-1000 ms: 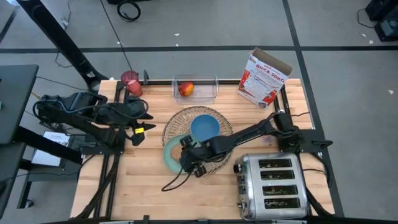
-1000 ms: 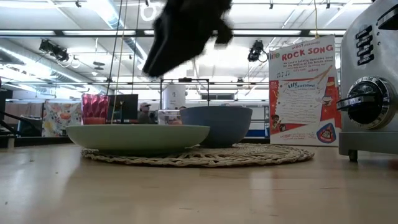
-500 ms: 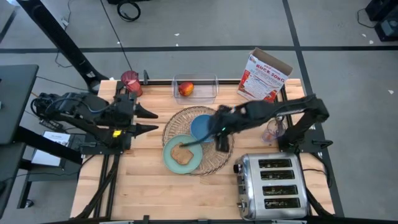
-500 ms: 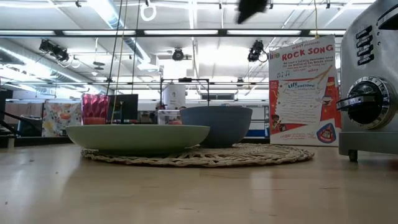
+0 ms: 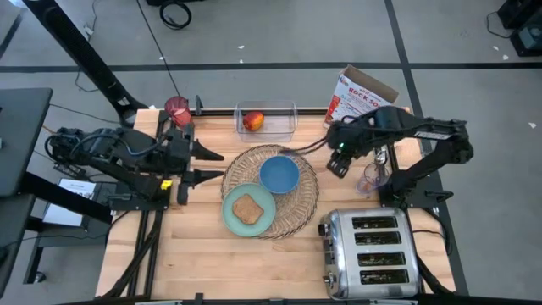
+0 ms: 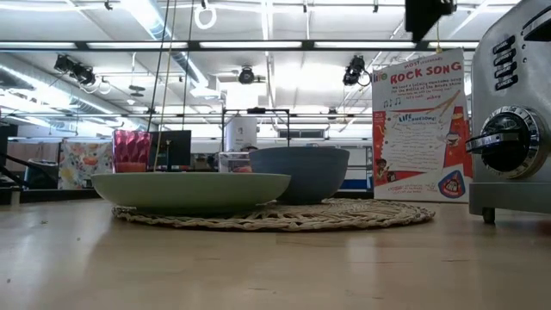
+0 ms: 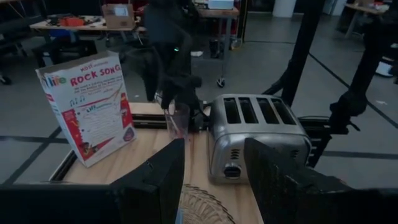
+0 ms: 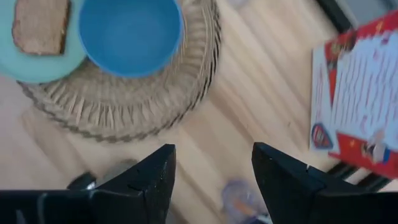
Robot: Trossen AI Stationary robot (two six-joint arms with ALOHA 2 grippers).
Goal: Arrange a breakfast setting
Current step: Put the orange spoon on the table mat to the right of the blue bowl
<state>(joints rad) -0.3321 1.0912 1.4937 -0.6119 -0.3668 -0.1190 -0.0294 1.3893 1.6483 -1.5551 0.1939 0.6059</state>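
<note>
The toast slice [image 5: 246, 208] lies on the mint-green plate [image 5: 229, 219], which sits on the wicker placemat [image 5: 303, 202] just beside the blue bowl [image 5: 279, 174]. My right gripper [image 5: 336, 161] hangs above the table beside the placemat, near the cereal box [image 5: 361, 106]; its fingers [image 8: 148, 177] are spread wide and hold nothing. My left gripper [image 5: 212, 166] waits open at the placemat's other side. The apple [image 5: 252, 121] is in the clear tub [image 5: 288, 125].
</note>
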